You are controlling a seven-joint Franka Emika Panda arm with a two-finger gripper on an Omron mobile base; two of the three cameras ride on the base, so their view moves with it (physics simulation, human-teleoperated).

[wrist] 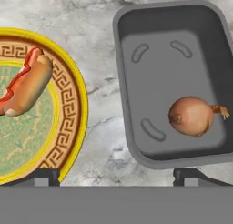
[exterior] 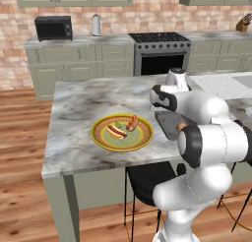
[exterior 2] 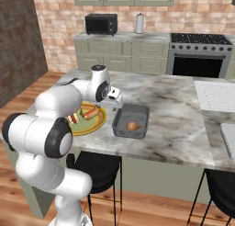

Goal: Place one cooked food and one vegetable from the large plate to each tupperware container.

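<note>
On the marble island, I have the gripper (wrist: 116, 175) hanging jaws wide apart, empty, between the large plate (wrist: 73, 82) and the dark grey tupperware (wrist: 136, 41) holding an onion (wrist: 191, 116). The hot dog (wrist: 27, 84) on the plate looks soft and light; I'd pinch it across its middle.

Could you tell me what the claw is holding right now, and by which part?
Nothing: the claw is open and empty above the marble counter.
</note>
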